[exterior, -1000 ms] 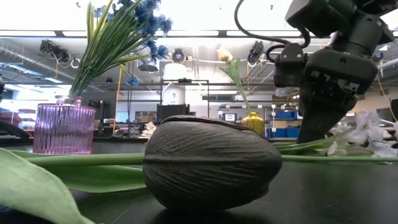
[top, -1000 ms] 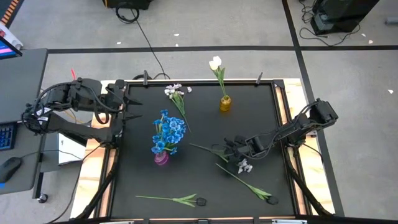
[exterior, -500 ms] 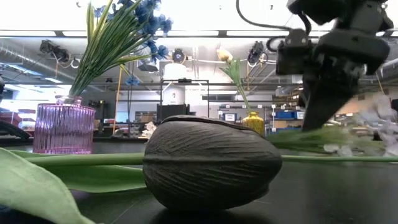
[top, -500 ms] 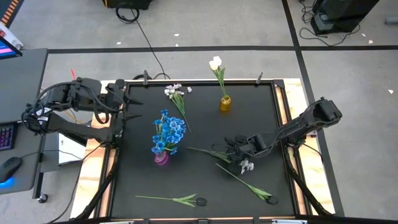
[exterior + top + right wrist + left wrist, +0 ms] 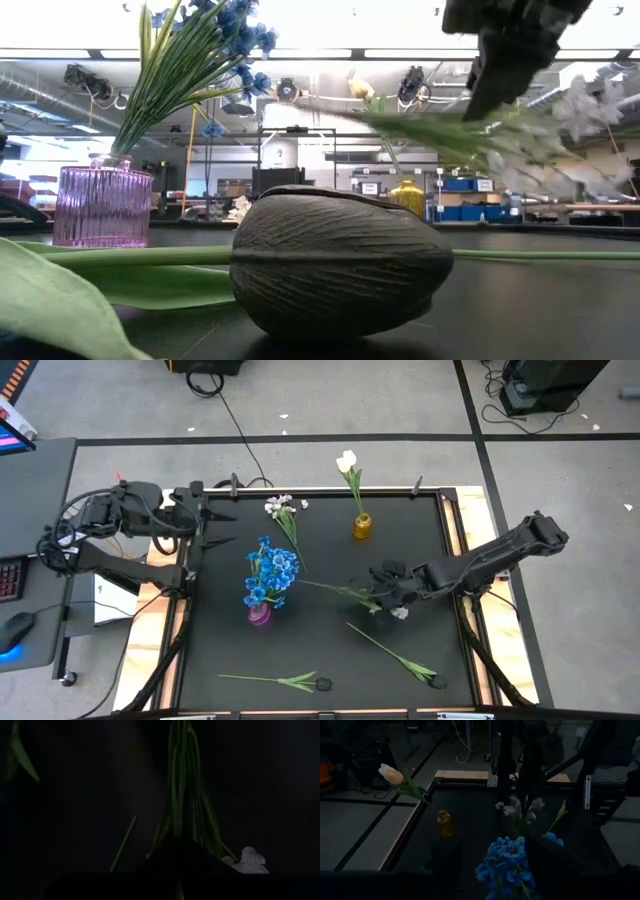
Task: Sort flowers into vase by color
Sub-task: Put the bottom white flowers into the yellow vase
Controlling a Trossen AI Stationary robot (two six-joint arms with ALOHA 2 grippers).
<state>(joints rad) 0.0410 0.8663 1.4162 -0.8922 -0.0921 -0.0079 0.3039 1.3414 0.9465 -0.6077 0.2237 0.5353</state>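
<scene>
My right gripper point(image 5: 384, 591) is over the table's middle right, shut on a spray of small white blossoms point(image 5: 399, 612) with green stems point(image 5: 330, 588). In the low view the spray point(image 5: 470, 135) hangs in the air below that gripper point(image 5: 503, 70). A purple vase point(image 5: 259, 614) holds blue blossoms point(image 5: 272, 570). A yellow vase point(image 5: 362, 526) holds a white tulip point(image 5: 346, 461). Another white spray point(image 5: 283, 510) lies flat near the far edge. My left gripper point(image 5: 218, 528) waits open at the table's left edge. My right gripper pinches the white spray by its green stems point(image 5: 182, 815), close to the blossom end point(image 5: 247, 861). The fingers come slanting down from the table's right and lie across the stems. The spray is lifted clear, roughly level, with its stem end point(image 5: 303, 582) pointing toward the purple vase.
Two dark-budded tulips lie flat near the near edge: one point(image 5: 320, 683) in the middle, its bud point(image 5: 340, 260) looming large in the low view, the other point(image 5: 436, 680) to the right with its stem point(image 5: 385, 647) running toward the centre. A wooden rim point(image 5: 455, 510) borders the black table.
My right gripper has risen and drawn a little toward the far edge, staying shut. The white spray, which lay on the table, has come up with it and now hangs clear, its stem end swung toward the purple vase.
</scene>
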